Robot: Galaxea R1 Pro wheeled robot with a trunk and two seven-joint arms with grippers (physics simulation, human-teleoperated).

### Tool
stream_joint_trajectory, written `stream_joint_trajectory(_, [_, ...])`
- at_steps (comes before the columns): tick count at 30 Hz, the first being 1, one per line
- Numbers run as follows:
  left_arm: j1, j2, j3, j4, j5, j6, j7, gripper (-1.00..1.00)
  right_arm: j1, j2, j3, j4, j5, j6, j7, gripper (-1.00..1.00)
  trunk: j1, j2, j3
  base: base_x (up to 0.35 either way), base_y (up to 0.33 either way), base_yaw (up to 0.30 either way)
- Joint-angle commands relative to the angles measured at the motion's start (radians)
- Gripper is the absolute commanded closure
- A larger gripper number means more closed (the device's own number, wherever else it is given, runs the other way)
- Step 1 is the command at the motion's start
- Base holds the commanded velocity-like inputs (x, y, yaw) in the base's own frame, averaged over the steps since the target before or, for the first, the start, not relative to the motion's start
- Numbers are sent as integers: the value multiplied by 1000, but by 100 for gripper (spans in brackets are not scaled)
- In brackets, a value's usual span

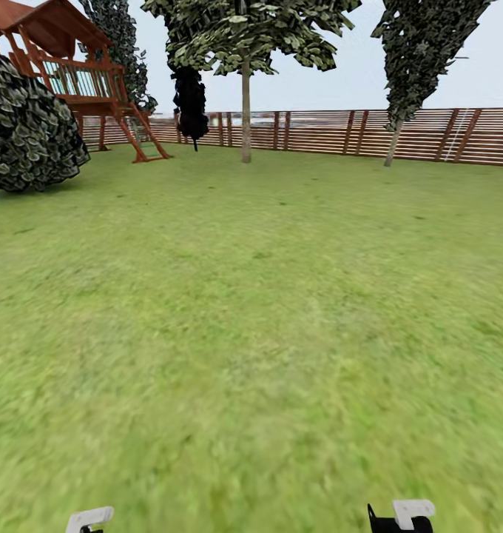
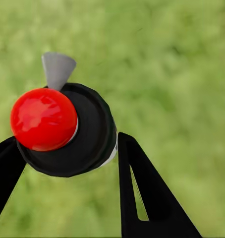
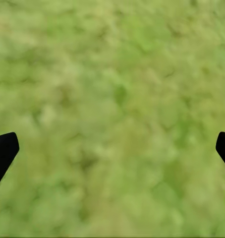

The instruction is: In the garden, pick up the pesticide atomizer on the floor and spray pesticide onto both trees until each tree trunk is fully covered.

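The pesticide atomizer [image 2: 43, 119] has a red round cap, a black body and a grey nozzle. My left gripper [image 2: 68, 148] is shut on it, one black finger on each side, above blurred grass. My right gripper [image 3: 112, 148] is open over bare grass, with only its dark fingertips [image 3: 3, 151] at the view's edges. Far ahead in the head view, two trees stand by the fence. One has a straight pale trunk [image 1: 245, 111] near the middle. The other has a slightly leaning trunk [image 1: 391, 144] to the right. White parts of my left arm [image 1: 89, 518] and right arm [image 1: 410, 512] peek in at the bottom.
A wide grass lawn [image 1: 251, 318] stretches to the brown slat fence [image 1: 333, 132]. A wooden playset [image 1: 89, 81] and a big dark bush [image 1: 29, 126] stand at the far left. A narrow blackish tree [image 1: 190, 104] stands left of the middle trunk.
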Motion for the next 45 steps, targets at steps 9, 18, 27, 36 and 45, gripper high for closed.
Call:
stream_joint_trajectory(9, [0,0,-11,0,4,-2,14,100,-1,0,-8,1,9,-5,2,-100,0,0,-1,335,74,0])
stream_joint_trajectory(18, [0,0,-11,0,4,-2,14,100,-1,0,-8,1,9,-5,2,-100,0,0,-1,335,74,0])
stream_joint_trajectory(27, [0,0,-11,1,4,-2,14,100,-1,-3,-8,1,9,-5,2,-100,0,0,-1,335,74,0])
stream_joint_trajectory(36, [0,0,-11,1,4,-2,14,100,-1,-7,-8,1,9,-5,2,-100,0,0,-1,335,73,0])
stream_joint_trajectory(45, [0,0,-11,0,4,-2,14,100,-1,-9,-8,1,9,-5,2,-100,0,0,-1,336,11,0])
